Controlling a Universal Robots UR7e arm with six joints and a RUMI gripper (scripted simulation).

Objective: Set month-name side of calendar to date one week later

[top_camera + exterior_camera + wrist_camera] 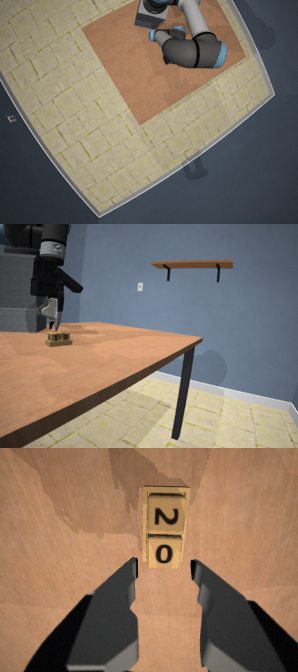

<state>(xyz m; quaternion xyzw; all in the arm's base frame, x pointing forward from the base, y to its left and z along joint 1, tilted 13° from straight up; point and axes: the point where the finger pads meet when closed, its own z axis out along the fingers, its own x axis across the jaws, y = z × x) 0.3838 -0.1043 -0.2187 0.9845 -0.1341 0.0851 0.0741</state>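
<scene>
The wooden tray [58, 344] [166, 490] stands on the table and holds two wooden cubes side by side. In the exterior view the left cube [55, 337] shows 1 and the right cube [65, 336] shows 9, both upright. In the wrist view, the upper cube [166, 507] has a sideways 2 on top and the lower cube [164, 554] has a 0 on top. No month name is readable. My gripper [54, 329] [163, 560] is partly open and empty, pointing down just above the cubes. Its fingertips stand either side of the lower cube's end in the wrist view.
The wooden table [130, 84] [130, 354] carries the grey robot base block [149, 19] [19, 289] behind the tray. In the top view the arm [189, 53] hides the tray. A wall shelf [192, 264] hangs far off at the right.
</scene>
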